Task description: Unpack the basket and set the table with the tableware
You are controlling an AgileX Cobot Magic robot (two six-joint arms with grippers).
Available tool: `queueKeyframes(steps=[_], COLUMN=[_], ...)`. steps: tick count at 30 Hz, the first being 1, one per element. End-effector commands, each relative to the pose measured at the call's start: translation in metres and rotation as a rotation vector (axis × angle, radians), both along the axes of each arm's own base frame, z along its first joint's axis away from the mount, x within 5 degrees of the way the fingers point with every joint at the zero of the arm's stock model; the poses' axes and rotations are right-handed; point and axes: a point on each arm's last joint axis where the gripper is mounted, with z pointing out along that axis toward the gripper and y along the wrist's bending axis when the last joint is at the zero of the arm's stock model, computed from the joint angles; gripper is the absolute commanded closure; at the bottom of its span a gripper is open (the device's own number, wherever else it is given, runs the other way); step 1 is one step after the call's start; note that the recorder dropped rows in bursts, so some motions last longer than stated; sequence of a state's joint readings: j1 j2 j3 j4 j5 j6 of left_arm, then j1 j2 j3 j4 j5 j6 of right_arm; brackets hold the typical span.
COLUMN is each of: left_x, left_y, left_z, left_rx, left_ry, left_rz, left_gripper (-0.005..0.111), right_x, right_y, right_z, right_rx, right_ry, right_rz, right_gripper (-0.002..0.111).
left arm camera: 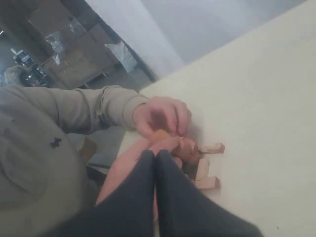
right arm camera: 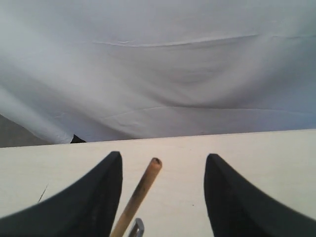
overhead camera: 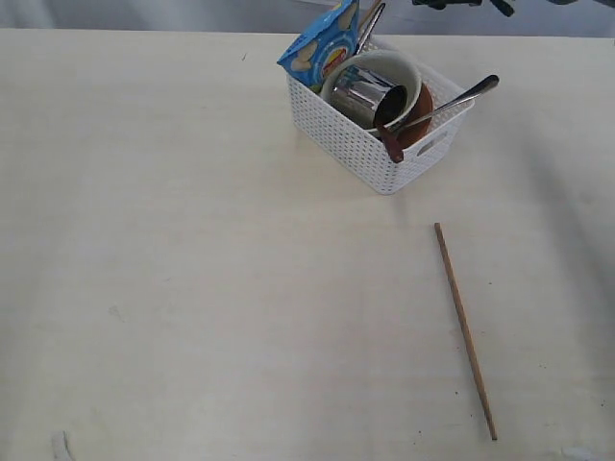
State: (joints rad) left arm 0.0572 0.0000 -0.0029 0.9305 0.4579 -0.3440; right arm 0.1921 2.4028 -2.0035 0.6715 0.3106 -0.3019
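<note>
The white basket stands at the back of the table. It holds a cream bowl, a steel cup, a brown plate, a red-brown spoon and a steel utensil that pokes over the rim. One chopstick lies on the table at the right front. My right gripper is open, and a second chopstick rises loose between its fingers beside a steel tip. My left gripper is shut on nothing and does not show in the exterior view.
A blue snack packet leans in the basket's back corner. In the left wrist view a person's hands handle small wooden blocks at the table's edge, just beyond my left fingers. A grey cloth backdrop hangs behind the table.
</note>
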Motion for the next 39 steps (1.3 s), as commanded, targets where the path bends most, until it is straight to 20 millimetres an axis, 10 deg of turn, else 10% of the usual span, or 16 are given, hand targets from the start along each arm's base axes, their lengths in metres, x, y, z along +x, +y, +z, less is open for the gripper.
queueKeyframes(steps=[1,12,24,39], left_x=[0.0,0.0,0.0,0.0], left_y=[0.0,0.0,0.0,0.0], left_z=[-0.001,-0.001,-0.001,-0.001], left_rx=[-0.006,-0.006,-0.006,-0.006], left_ry=[0.003,0.003,0.003,0.003], left_rz=[0.006,0.006,0.006,0.006], left_gripper=[0.107,0.107,0.107,0.107], right_x=[0.001,-0.017,-0.048,-0.12], right_y=[-0.001,0.001,-0.128,-0.137], right_z=[0.006,0.04,0.066,0.045], right_rx=[-0.007,-0.028,0.02,-0.037], right_ry=[-0.029,0.054,0.379,0.411], right_rz=[0.001,0.121,0.153,0.067], right_gripper=[0.059,0.059,0.059,0.059])
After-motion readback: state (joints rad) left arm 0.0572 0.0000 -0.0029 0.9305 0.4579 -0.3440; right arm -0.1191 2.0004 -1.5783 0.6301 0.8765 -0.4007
